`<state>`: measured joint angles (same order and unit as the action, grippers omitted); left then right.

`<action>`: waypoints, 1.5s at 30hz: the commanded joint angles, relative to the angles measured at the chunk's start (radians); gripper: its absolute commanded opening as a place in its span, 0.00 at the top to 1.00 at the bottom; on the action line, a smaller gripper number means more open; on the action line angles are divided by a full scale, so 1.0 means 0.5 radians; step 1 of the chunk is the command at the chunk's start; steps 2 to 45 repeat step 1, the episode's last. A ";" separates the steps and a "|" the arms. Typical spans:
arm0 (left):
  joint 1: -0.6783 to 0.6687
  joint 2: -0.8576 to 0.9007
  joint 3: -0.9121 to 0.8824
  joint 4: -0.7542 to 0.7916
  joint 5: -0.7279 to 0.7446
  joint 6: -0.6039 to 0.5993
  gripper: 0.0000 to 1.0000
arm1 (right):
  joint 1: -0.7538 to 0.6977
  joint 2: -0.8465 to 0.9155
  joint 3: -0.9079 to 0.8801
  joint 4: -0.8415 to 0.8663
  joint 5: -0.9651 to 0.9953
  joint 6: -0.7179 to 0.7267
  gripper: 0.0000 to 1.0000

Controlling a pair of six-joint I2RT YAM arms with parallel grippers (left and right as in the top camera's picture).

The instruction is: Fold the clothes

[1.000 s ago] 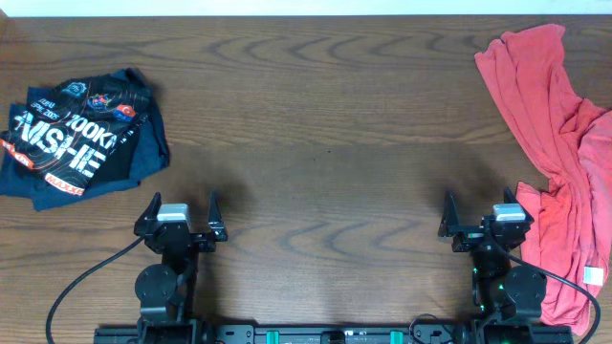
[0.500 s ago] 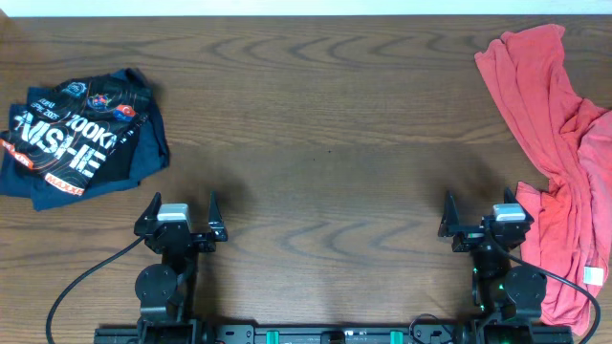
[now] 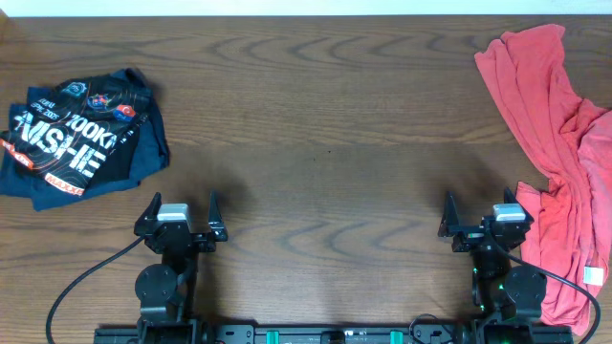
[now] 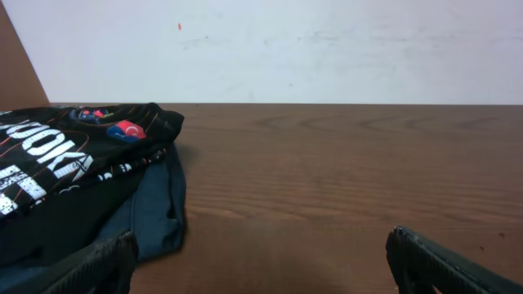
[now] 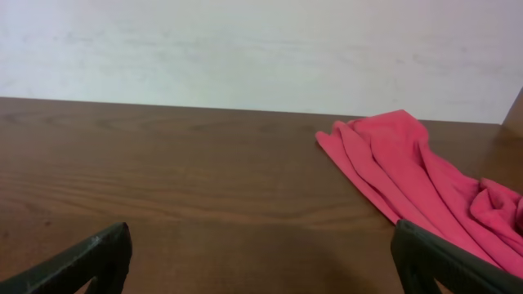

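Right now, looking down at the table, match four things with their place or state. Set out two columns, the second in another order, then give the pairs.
Column A
1. black jersey
2. coral-red garment
3. left end effector
4. right end effector

Column B
a. open, close beside the red cloth
b. bunched at far left
c. open, at near left, away from any cloth
d. sprawled unfolded down the right side

Pairs: 1-b, 2-d, 3-c, 4-a
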<state>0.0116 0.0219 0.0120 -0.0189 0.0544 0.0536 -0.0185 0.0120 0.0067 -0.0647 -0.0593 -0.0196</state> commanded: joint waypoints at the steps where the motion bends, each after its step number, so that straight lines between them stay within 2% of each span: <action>1: 0.010 0.004 -0.015 -0.094 0.024 0.026 0.02 | -0.016 -0.014 -0.002 -0.009 -0.008 -0.007 0.01; 45: 0.010 0.004 -0.015 -0.094 0.024 0.026 0.02 | -0.016 -0.014 -0.002 -0.009 -0.008 -0.007 0.01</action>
